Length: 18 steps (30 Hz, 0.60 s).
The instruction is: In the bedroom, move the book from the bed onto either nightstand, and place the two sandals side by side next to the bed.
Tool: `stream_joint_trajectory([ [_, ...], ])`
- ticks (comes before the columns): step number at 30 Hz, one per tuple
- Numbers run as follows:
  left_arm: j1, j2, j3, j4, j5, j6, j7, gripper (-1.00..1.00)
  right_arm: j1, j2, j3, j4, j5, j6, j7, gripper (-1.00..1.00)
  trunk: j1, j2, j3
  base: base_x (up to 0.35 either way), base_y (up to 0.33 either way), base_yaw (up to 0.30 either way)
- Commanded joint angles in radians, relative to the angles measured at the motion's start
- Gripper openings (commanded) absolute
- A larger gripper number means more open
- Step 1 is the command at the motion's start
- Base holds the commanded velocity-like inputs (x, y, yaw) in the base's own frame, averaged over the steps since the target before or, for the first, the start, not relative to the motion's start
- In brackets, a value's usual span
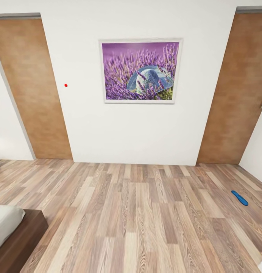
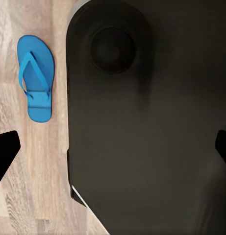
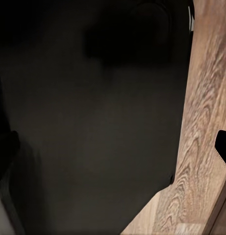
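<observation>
Head view: bed [image 1: 17,235] cut off at the corner, one sandal [image 1: 239,198] lying far right on the floor [image 1: 138,220]. Left wrist: my dark body [image 2: 147,122] blocks most, one sandal [image 2: 36,76] flat on planks beside it, my left gripper [image 2: 113,149] spread. Right wrist: body hides nearly everything; can't tell that gripper's state.

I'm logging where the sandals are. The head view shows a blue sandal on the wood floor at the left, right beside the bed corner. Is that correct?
Not quite. In the head view the blue sandal does lie on the wood floor, but at the right, near the right-hand door. The bed corner is at the lower left, far from it.
</observation>
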Motion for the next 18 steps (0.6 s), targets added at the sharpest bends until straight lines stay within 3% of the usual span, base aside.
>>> stream_joint_trajectory([
  [1, 0.0, 0.0, 0.004, -0.001, 0.0, -0.001, 0.0, 1.0, 0.0, 0.0, -0.001, 0.0, 0.0, 0.0, 0.0, 1.0, 0.0, 0.0, -0.001, 0.223, 0.0, 0.0],
  [18, 0.0, -0.001, 0.004, -0.002, 0.0, -0.001, 0.0, 1.0, 0.0, 0.001, 0.0, 0.0, 0.001, -0.001, -0.001, 1.0, 0.0, 0.0, -0.001, 0.223, 0.0, 0.0],
])
